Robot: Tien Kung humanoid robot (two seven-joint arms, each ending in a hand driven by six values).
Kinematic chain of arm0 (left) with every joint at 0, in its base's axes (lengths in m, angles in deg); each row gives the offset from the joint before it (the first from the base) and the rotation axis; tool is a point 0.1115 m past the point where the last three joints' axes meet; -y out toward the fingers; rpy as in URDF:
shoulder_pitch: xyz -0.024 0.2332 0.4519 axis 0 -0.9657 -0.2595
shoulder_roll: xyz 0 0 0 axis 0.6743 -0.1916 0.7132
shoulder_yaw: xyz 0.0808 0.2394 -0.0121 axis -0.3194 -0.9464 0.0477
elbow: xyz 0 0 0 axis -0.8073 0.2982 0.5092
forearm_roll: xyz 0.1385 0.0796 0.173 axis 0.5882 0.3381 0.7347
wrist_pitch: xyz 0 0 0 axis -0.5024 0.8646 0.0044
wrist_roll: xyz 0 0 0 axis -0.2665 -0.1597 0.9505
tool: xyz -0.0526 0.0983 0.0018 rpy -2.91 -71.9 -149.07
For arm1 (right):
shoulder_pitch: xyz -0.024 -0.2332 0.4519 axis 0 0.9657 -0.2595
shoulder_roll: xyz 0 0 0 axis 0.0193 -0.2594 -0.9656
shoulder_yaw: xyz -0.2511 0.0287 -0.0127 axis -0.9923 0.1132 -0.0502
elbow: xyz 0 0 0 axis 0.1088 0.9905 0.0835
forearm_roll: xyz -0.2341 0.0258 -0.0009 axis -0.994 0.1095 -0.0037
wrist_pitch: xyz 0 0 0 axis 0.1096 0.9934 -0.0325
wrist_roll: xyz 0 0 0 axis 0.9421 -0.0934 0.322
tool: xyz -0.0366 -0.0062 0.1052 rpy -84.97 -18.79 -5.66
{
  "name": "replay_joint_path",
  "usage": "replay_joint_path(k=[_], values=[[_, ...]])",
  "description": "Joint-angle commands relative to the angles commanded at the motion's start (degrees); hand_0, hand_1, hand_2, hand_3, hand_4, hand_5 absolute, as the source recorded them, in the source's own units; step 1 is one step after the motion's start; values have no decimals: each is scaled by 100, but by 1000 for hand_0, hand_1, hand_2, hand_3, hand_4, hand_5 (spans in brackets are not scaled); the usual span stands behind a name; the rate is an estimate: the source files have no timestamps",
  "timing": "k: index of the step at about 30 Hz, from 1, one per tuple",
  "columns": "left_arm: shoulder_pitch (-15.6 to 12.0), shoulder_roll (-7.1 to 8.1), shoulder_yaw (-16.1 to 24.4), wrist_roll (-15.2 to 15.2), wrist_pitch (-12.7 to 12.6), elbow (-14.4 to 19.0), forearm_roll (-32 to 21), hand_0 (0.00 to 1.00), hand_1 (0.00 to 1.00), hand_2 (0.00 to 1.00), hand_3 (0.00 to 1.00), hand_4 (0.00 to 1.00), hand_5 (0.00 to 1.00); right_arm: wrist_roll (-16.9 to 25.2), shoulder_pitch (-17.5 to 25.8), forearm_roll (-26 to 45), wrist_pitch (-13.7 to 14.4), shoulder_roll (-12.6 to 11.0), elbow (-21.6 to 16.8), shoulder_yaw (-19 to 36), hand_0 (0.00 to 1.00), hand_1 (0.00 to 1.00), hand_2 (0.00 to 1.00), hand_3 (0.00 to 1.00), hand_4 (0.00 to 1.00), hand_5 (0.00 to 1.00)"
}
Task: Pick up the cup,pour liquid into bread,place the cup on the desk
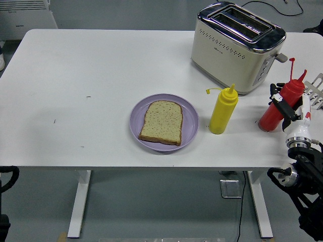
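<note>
A red squeeze bottle (272, 117) leans to the right near the table's right edge, its base close to the tabletop. My right hand (283, 107) comes up from the lower right, and its black fingers (278, 98) are wrapped around the bottle's upper body. A slice of brown bread (161, 122) lies flat on a lilac plate (135, 117) in the middle of the table, well to the left of the hand. Only a black piece of my left arm (7, 176) shows below the table's edge at the lower left.
A yellow squeeze bottle (223, 112) stands upright between the plate and the red bottle. A cream and chrome toaster (234, 45) sits behind them. A metal rack (317, 85) pokes in at the right edge, just beyond the red bottle's cap.
</note>
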Motion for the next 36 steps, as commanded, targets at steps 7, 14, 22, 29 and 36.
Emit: replay_joint_path(k=[7,14,22,29,36], values=[[3,0,6,-1,-3,2,1,750,758,768,666,625,998,15,11,406,-103,-13,-91,109,30,107,272,372,737,148],[3,1,8,-1,-7,5,9,749,758,768,666,622,998,18,36,634,-126,-43,-260,252,2,46,209,358,730,134],[-1,-3,-3,-1,-9,7,12,749,758,768,666,621,998,-81,56,544,-183,-105,-540,406,2,6,178,334,742,153],[-2,-1,-7,-3,-11,9,14,749,758,768,666,621,998,-182,81,379,-222,-155,-799,579,2,2,141,304,760,169],[-12,-1,-20,-2,-10,10,19,749,758,768,666,620,998,-360,134,-47,-261,-222,-1102,770,2,2,128,296,781,171]])
